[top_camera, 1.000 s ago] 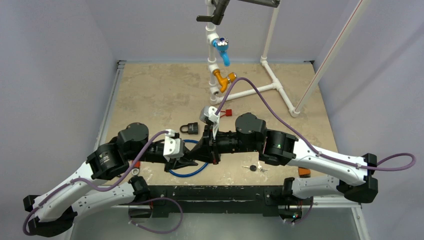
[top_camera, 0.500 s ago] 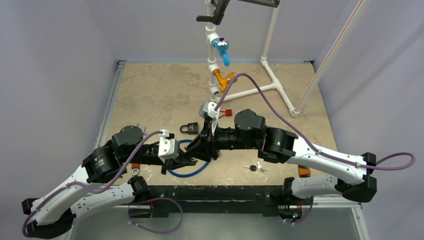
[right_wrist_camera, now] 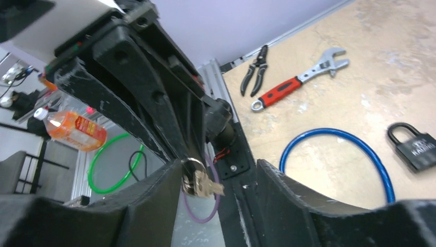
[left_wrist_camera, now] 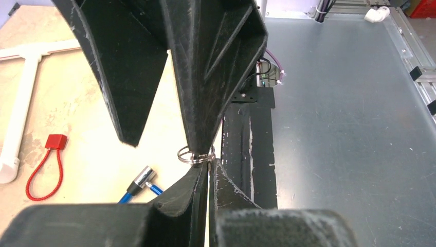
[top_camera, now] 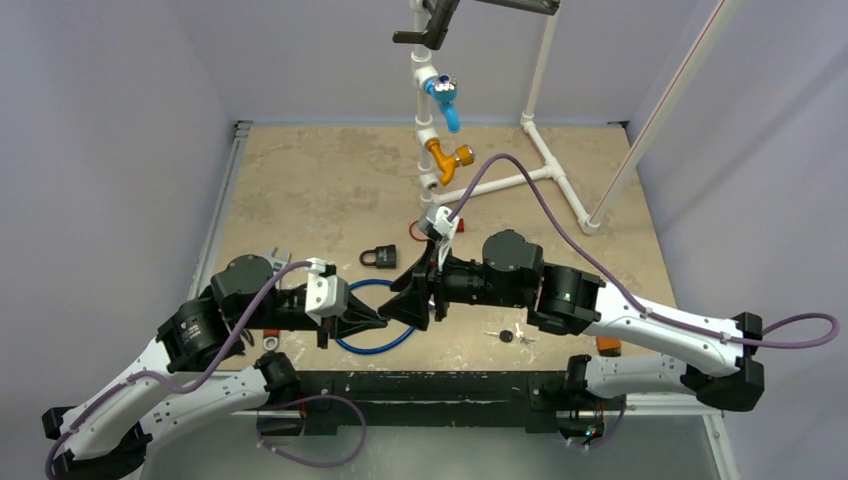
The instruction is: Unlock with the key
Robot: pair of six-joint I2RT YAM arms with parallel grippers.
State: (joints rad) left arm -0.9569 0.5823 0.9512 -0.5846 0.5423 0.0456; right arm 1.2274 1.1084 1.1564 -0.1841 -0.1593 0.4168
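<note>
The left gripper (left_wrist_camera: 206,167) pinches the small silver key ring (left_wrist_camera: 195,154) by its very tips, while the right gripper (right_wrist_camera: 218,169) stands parted; so thin a hold may slip.

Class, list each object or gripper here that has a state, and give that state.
left gripper: shut on the key
right gripper: open, fingers either side of the key
key: held off the table
padlock: shackle shut, lying on the table
blue cable: looped, lying on the table
</note>
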